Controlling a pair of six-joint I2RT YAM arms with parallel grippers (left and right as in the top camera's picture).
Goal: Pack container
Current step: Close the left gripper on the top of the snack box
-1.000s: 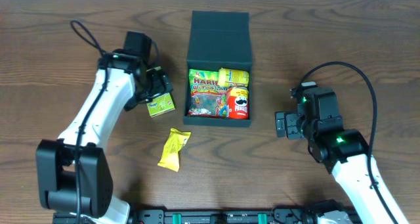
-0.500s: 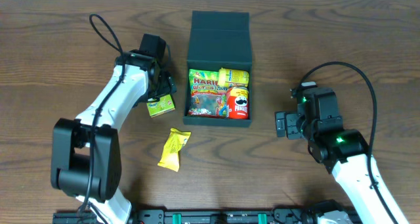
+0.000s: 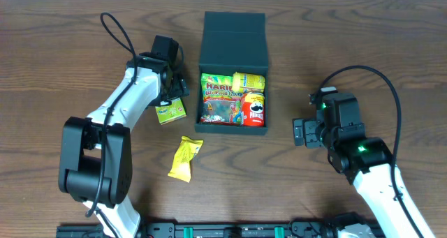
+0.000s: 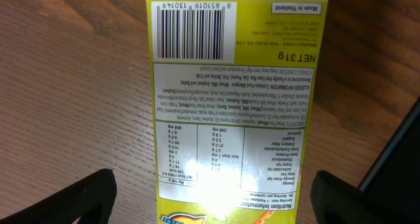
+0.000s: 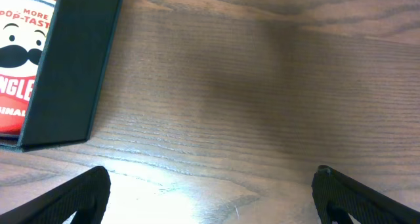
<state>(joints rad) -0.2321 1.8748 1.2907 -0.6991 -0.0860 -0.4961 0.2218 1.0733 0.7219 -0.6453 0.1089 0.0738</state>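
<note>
The brown wood-grain table (image 3: 349, 56) carries everything. Near its far middle sits the dark green matte rigid square box (image 3: 232, 35), its hinged flap lid laid back and open. Inside lie a colourful Haribo gummy bag (image 3: 218, 98), a red Pringles can (image 3: 255, 111) and a yellow snack pack (image 3: 249, 81).

The white-and-black left arm (image 3: 133, 98) reaches in from the near left to a spot just left of the box. The left fingers (image 4: 85, 198) are spread wide with the small yellow-green cardboard carton (image 4: 230, 106) between them – the wrist view shows table on either side of it, so they do not grip it. Its barcode and nutrition panel face up.

The white-and-black right arm (image 3: 356, 151) rests to the right of the box, well apart from it. The right fingers (image 5: 72, 198) stand wide apart over bare wood, holding nothing – a side wall of the box shows at the left of that wrist view.

A crinkled yellow foil packet (image 3: 186, 158) lies alone on the table, nearer than the carton.
</note>
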